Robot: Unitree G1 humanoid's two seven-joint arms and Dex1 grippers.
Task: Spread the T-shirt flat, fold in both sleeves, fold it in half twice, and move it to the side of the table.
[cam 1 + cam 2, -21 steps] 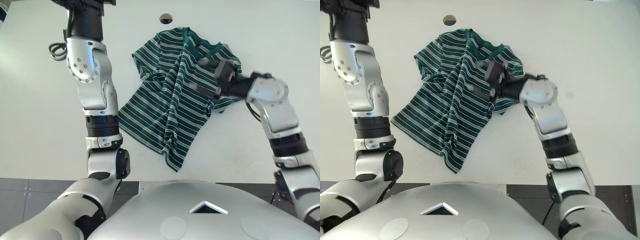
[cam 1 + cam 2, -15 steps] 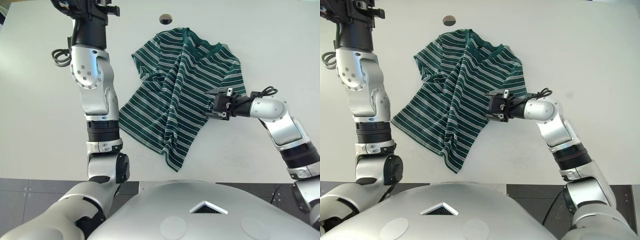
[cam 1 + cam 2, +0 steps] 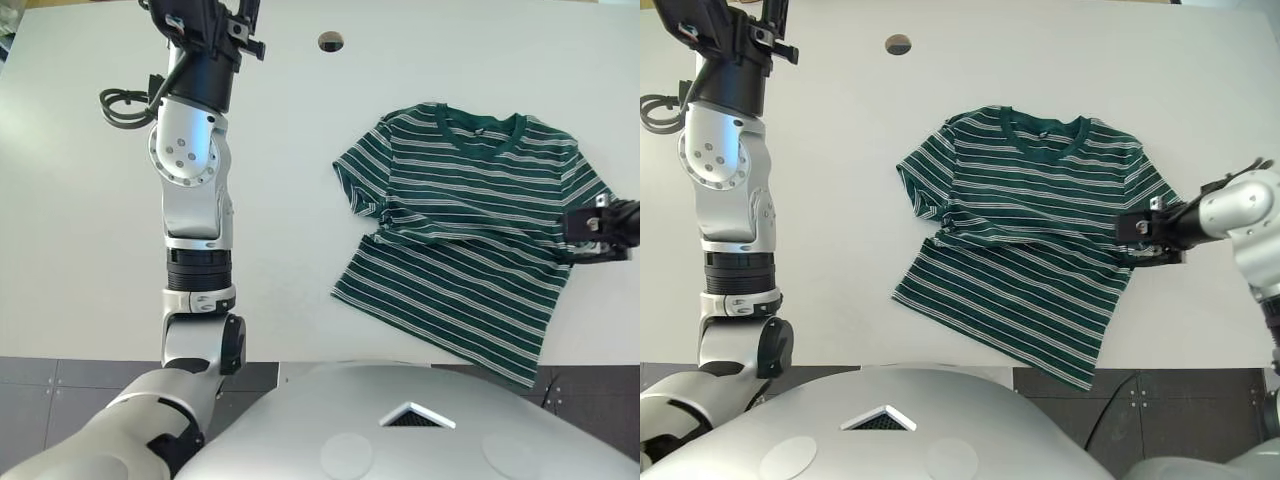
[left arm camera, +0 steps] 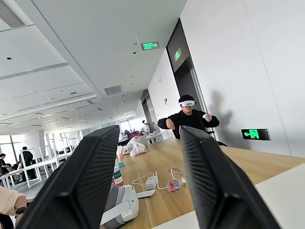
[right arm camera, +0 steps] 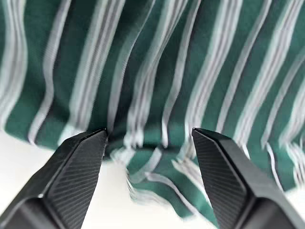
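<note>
While left hand (image 4: 148, 133) hangs raised high, released | right hand (image 5: 148, 134) low, released, straddling T-shirt (image 3: 1030, 250) edge

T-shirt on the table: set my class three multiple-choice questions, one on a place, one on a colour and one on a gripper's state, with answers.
1. Where is the right gripper relative to the T-shirt?
A. At the collar.
B. At the shirt's side edge on the robot's right.
C. At the sleeve on the robot's left.

2. What colour is the T-shirt?
A. Dark green with white stripes.
B. Plain red.
C. Blue with yellow dots.

3. In what state is the left gripper?
A. Shut on a sleeve.
B. Shut on a cable.
C. Open, holding nothing.

Answers:
1 B: the eye views show it at that side edge.
2 A: white stripes run across the whole green shirt.
3 C: its wrist view shows the fingers apart with nothing gripped between them.
</note>
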